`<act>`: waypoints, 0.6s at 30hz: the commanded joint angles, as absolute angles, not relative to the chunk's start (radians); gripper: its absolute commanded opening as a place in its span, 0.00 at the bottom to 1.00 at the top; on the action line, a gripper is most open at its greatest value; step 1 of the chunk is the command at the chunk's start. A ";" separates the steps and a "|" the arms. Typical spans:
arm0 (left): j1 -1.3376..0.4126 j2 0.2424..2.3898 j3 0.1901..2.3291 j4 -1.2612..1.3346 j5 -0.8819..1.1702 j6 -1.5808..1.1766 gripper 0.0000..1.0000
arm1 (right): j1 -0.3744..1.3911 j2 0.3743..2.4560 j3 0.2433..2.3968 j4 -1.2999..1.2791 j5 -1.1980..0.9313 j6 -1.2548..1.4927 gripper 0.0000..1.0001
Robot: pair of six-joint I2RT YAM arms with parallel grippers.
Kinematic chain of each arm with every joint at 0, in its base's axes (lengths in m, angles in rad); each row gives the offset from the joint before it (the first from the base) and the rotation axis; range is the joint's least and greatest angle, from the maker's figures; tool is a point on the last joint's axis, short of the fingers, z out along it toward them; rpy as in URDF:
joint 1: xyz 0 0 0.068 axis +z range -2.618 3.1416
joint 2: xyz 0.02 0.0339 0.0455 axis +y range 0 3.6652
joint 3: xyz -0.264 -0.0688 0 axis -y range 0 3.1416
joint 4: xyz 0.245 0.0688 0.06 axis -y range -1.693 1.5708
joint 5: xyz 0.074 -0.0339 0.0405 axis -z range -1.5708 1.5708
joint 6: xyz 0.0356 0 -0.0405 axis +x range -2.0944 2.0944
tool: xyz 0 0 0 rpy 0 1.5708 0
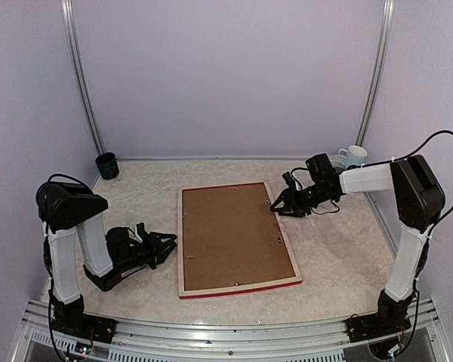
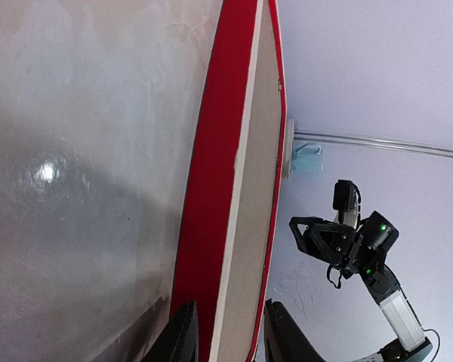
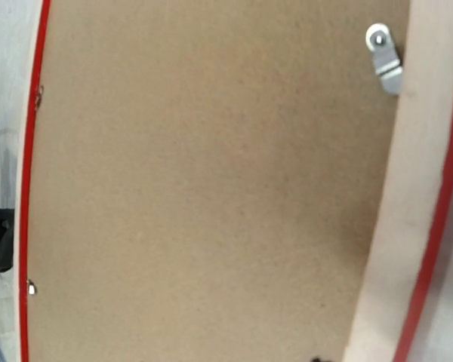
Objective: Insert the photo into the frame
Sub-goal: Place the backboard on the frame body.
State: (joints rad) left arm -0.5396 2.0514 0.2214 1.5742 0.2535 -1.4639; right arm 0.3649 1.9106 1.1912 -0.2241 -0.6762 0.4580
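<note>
The frame (image 1: 238,238) lies face down mid-table, with red edges, a pale wood back and the brown backing board (image 1: 230,235) in it. The photo is hidden from every view. My left gripper (image 1: 164,246) is open and low on the table at the frame's left edge. In the left wrist view its fingers (image 2: 183,335) stand either side of the frame's red edge (image 2: 211,188). My right gripper (image 1: 276,204) looks open at the frame's far right edge. Its wrist view shows the backing board (image 3: 204,188) and the wood rim (image 3: 396,226) up close.
A dark green mug (image 1: 106,165) stands at the back left. A white mug (image 1: 353,156) stands at the back right, behind the right arm. A metal turn clip (image 3: 383,53) sits on the backing board beside the rim. Walls close in the table on three sides.
</note>
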 commanded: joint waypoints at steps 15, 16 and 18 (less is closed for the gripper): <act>-0.543 2.058 0.192 1.819 0.261 -1.414 0.48 | 0.421 1.804 1.231 -0.361 -0.386 0.363 0.63; -0.544 2.050 0.195 1.803 0.262 -1.400 0.51 | 0.423 1.792 1.222 -0.360 -0.376 0.360 0.64; -0.548 2.011 0.206 1.758 0.268 -1.364 0.55 | 0.423 1.772 1.203 -0.354 -0.365 0.357 0.67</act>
State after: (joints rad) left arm -0.5400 2.0415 0.2150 1.5738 0.2581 -1.4433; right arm 0.4118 1.8416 1.2282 -0.3374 -0.4389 0.3817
